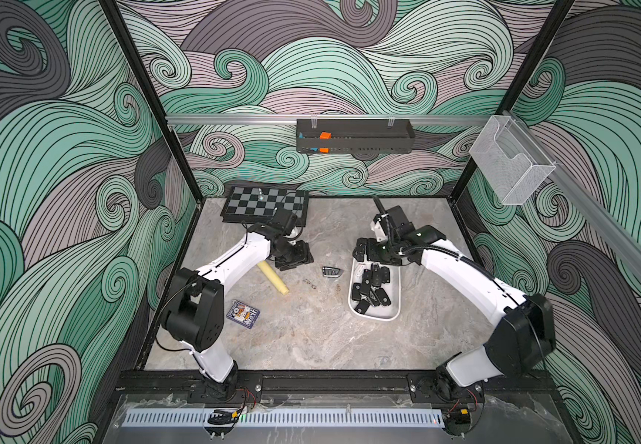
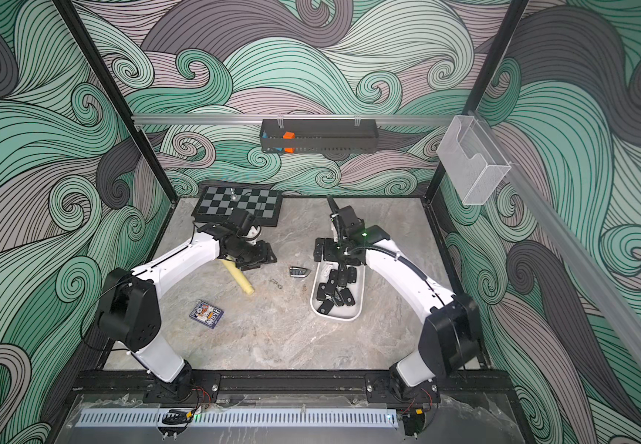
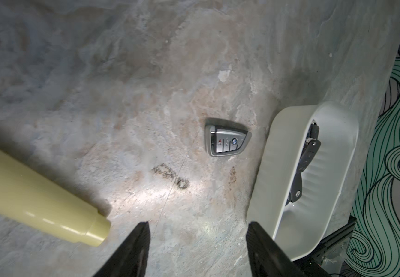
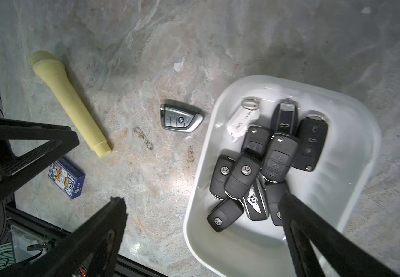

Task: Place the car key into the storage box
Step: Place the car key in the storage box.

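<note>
The car key [image 1: 332, 271] [image 2: 298, 271], a silver and black fob, lies flat on the marble table just left of the storage box [image 1: 374, 317] [image 2: 336, 316]. The box is a white oblong tub holding several black key fobs [image 4: 266, 167]. My left gripper [image 1: 293, 263] [image 3: 199, 224] hovers left of the key [image 3: 227, 140], open and empty. My right gripper [image 1: 367, 251] [image 4: 202, 197] hangs open over the box's far end, one finger above the box [image 4: 242, 242] and one over the table. It holds nothing. The key [image 4: 181, 118] lies close beside the box wall [image 3: 287, 153].
A pale yellow cylinder [image 1: 272, 278] lies under my left wrist, with a blue card box [image 1: 243, 314] nearer the front. A chessboard [image 1: 265, 203] sits at the back left. A black perforated tray [image 1: 353, 140] and a white mesh basket [image 1: 511, 161] hang on the wall rails.
</note>
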`<state>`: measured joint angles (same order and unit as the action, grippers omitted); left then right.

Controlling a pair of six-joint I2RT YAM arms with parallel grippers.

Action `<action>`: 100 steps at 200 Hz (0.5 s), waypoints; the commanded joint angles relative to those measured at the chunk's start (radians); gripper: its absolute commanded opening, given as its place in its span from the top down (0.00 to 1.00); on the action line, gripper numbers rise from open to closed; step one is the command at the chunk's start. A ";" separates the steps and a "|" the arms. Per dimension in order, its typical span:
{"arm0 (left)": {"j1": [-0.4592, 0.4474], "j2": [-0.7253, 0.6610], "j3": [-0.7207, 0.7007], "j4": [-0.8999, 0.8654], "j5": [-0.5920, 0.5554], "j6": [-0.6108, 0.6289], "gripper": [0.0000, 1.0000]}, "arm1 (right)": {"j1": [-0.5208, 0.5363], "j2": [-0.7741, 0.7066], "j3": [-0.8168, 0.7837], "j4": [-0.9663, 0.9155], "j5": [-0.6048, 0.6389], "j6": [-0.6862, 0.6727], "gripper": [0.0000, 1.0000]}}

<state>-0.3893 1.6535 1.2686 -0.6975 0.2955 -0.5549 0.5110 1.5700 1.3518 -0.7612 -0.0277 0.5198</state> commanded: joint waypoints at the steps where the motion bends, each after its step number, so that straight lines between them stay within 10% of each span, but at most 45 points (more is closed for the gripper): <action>1: 0.055 -0.052 -0.059 0.023 0.007 -0.008 0.29 | 0.058 0.071 0.078 0.005 0.018 0.025 0.01; 61: 0.230 -0.084 -0.204 0.058 0.123 -0.014 0.02 | 0.183 0.283 0.238 0.012 -0.021 0.030 0.01; 100: 0.314 -0.091 -0.195 0.032 0.152 0.014 0.01 | 0.213 0.373 0.280 0.012 -0.058 0.062 0.02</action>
<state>-0.1135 1.5967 1.0542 -0.6567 0.4038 -0.5701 0.7101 1.9091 1.5997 -0.7437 -0.0616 0.5484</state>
